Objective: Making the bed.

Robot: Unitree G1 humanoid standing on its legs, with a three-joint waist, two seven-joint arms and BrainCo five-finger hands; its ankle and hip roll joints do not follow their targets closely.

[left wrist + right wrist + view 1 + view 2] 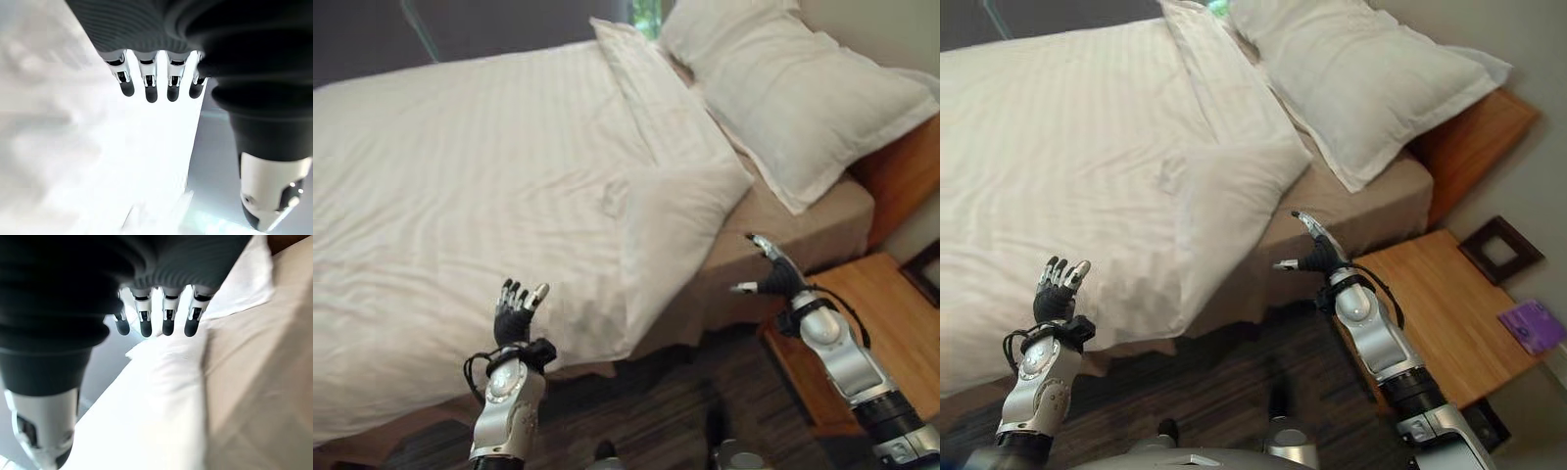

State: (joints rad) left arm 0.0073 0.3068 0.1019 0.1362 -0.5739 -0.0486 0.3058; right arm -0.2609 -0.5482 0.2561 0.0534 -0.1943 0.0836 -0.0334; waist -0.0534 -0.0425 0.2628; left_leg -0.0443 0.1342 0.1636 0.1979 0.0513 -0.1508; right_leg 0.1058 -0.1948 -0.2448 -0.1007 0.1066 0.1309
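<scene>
Left robot hand (516,315) hovers loose and empty by the duvet (489,196) draped across the frame's left, right robot hand (773,271) splayed mid-right near its hanging corner, so I'd guess grabbing that edge comes next.

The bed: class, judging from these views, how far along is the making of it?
Partly done. The white duvet lies spread over most of the bed, and two pillows sit at the head. In hand: nothing; the left robot hand and right robot hand hover open. Left: the duvet corner is bunched, leaving the tan sheet exposed beside the pillows.
</scene>
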